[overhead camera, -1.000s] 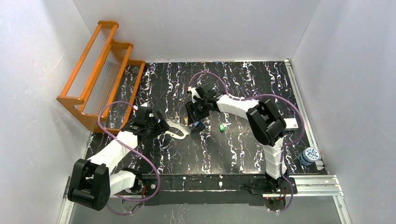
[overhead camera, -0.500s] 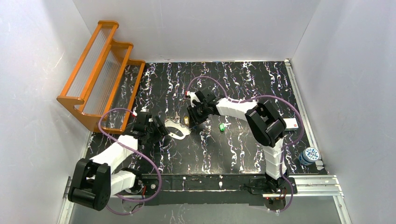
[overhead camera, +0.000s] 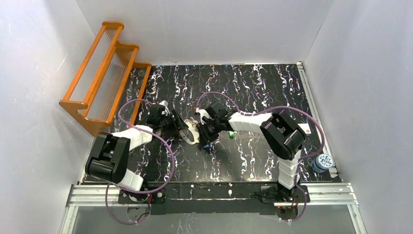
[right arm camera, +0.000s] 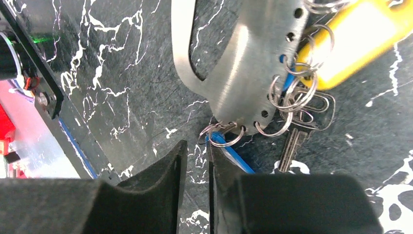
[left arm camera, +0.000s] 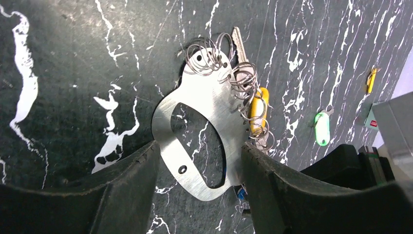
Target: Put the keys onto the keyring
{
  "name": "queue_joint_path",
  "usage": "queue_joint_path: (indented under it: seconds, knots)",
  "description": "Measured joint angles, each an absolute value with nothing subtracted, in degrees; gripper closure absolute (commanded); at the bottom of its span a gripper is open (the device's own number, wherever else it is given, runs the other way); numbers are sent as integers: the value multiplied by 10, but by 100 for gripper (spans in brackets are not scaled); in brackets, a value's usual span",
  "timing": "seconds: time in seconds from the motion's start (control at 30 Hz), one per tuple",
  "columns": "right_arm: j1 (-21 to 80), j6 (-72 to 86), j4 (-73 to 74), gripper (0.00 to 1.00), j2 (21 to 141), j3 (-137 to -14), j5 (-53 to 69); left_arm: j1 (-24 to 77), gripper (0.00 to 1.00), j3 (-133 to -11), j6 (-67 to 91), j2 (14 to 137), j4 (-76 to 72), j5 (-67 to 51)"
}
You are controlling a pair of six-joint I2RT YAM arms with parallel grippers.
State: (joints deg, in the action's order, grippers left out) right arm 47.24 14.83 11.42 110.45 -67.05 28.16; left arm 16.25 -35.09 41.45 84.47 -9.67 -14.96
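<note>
The keyring point(left arm camera: 229, 122), a flat steel plate with a large cut-out, lies flat on the black marbled bench point(overhead camera: 253, 161) near its middle. The left tool point(left arm camera: 199, 146) straddles the plate's wider end, one finger point(left arm camera: 131, 185) at each long edge. I cannot tell whether the fingers press the steel or only flank it.

Wire rings crowd the plate's perforated edge. A yellow key point(left arm camera: 258, 109) and a plain metal key point(left arm camera: 238, 41) hang there. The green key point(left arm camera: 321, 127) lies apart on the bench, beyond that edge and towards the right arm.

The right tool point(right arm camera: 197, 146) sits low at the plate's narrow tip, clenched almost to a slit, and nothing shows in that slit. The blue key point(right arm camera: 234, 156) runs from a small ring at the tip and passes under one finger.

From above, the two tools meet head-on over the plate with little room between them. Bare marble stretches to the near rail and the far wall. An orange rack point(overhead camera: 104, 73) stands at the far left corner, and a white box point(overhead camera: 304, 129) lies by the right edge.
</note>
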Motion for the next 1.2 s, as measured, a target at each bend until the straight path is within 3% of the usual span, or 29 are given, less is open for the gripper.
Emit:
queue_joint_path:
  seconds: [0.37, 0.57, 0.7, 0.77, 0.97, 1.07, 1.2]
  knots:
    - [477, 148, 136, 39, 1043, -665, 197, 164, 38, -354, 375, 784, -26, -115]
    - [469, 144, 151, 38, 1065, -718, 155, 164, 39, -288, 398, 724, -38, -111]
    - [465, 142, 164, 43, 1115, -766, 140, 163, 41, -234, 439, 705, -99, -127]
    - [464, 140, 170, 55, 1138, -775, 138, 163, 42, -220, 454, 702, -123, -131]
    - [460, 135, 176, 77, 1150, -784, 159, 163, 49, -214, 472, 722, -162, -140]
    - [461, 140, 174, 79, 1150, -774, 178, 163, 60, -227, 472, 750, -172, -145]
    - [464, 155, 153, 80, 1141, -746, 216, 163, 66, -258, 469, 802, -183, -156]
